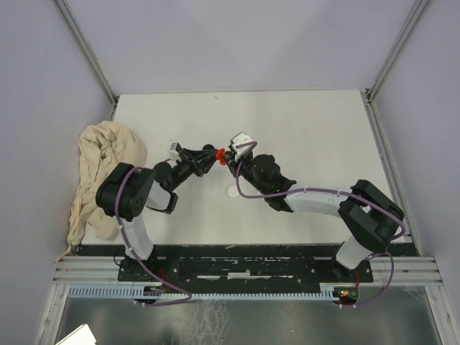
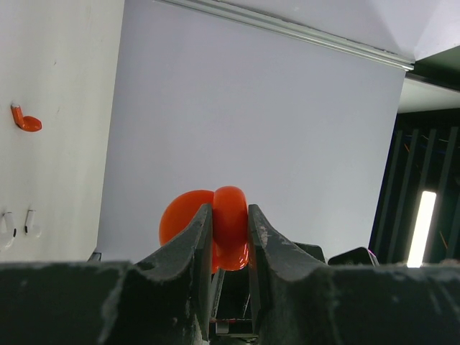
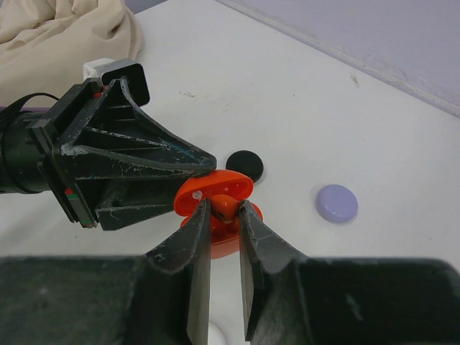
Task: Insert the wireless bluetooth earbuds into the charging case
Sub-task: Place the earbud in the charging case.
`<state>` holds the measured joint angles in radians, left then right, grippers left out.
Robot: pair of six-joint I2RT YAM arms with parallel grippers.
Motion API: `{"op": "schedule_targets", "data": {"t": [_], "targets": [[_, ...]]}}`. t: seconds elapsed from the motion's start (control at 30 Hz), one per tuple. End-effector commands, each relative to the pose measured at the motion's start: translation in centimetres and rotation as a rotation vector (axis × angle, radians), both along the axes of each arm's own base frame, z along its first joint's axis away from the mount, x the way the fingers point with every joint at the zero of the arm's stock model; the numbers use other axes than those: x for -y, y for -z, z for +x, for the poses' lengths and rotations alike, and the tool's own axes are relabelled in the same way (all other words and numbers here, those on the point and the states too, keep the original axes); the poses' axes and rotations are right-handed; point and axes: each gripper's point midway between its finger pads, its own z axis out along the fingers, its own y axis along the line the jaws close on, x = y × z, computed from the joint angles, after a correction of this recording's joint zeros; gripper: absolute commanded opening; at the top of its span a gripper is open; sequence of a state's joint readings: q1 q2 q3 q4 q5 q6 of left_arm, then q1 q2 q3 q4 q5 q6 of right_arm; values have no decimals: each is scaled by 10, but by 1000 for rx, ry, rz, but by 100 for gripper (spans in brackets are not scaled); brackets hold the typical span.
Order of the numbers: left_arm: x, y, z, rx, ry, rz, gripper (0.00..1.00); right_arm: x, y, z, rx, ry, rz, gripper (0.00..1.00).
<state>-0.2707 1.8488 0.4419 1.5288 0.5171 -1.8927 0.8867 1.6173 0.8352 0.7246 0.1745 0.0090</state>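
The left gripper (image 2: 230, 215) is clamped tight on one half of the open round red plastic charging case (image 3: 214, 188). The right gripper (image 3: 224, 215), nearly closed, pinches what looks like a small red stemmed earbud (image 3: 227, 207) at the case's lower half. An off-axis push could twist the case out of the left fingers, or the bud could skid past its socket.

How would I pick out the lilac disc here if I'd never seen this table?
On the white table, find the open red case near its middle. In the right wrist view, the lilac disc lies flat to the right of it, alone. It is pale purple and closed; the nearby black disc is dark.
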Motion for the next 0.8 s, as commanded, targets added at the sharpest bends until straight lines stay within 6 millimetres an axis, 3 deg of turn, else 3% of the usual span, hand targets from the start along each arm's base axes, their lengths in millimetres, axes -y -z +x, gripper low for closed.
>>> {"op": "schedule_targets", "data": {"t": [0.0,0.23,0.33,0.47,0.63,0.77], "targets": [[-4,-55,-5,203,-10,-100,3,1,-9,-2,29,2,22,3],[-3,-53,-3,201,-12,-94,3,4,-21,-4,29,5,50,31],[-2,-50,-2,204,-9,-85,3,6,-34,-9,31,-3,69,48],[0,-45,0,203,-5,-73,3,13,-56,-14,40,1,98,62],[3,-37,1,206,8,-49,3,47,-86,-6,46,163,147,73],[6,-37,-2,228,34,-32,3,69,-79,7,-61,307,-42,77]]}}
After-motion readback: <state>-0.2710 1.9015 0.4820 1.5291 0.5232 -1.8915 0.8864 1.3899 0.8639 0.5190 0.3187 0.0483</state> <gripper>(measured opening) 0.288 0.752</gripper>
